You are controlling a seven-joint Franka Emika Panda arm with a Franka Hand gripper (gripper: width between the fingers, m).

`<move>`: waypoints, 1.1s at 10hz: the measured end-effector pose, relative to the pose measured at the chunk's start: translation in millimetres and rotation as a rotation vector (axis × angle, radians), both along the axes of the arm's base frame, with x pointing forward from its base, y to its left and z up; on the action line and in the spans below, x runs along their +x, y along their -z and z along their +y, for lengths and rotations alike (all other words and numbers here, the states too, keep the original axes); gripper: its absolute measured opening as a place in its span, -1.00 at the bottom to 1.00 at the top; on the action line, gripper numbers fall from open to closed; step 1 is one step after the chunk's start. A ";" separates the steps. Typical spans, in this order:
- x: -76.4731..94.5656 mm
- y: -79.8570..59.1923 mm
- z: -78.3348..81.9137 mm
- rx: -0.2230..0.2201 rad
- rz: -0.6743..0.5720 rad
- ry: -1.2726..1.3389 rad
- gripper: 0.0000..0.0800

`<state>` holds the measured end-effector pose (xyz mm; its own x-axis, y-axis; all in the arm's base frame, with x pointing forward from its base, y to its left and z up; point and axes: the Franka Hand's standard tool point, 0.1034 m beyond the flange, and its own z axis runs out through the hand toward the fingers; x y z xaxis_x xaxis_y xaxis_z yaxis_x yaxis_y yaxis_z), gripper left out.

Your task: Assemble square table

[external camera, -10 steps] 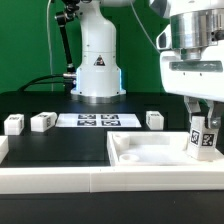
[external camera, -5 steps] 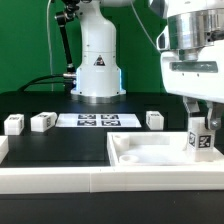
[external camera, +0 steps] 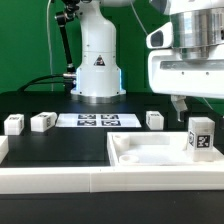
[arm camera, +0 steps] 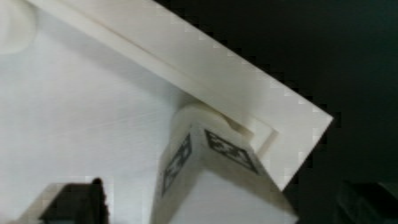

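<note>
Legs [external camera: 42,122]: three loose, one upright leg [external camera: 201,138] on the single slab [external camera: 148,153].

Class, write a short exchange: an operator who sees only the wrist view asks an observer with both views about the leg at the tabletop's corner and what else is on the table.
Operator: I see a leg at the tabletop's corner. Is it held?
Observer: No. The gripper hangs open above the leg, apart from it; the leg stands upright.
Operator: Any other legs?
Observer: Three loose legs sit on the black table beyond the tabletop: two at the exterior view's left of the marker board, one at its right.
</note>
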<state>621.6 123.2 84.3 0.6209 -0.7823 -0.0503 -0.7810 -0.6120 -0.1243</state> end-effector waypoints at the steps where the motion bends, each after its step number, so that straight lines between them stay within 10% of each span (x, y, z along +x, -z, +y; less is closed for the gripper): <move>1: 0.0 0.0 0.0 -0.004 -0.007 -0.060 0.62; 11: -0.5 1.0 -5.9 -0.125 -0.070 -0.927 0.62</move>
<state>621.1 117.3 83.3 0.9977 0.0289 0.0620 0.0317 -0.9985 -0.0436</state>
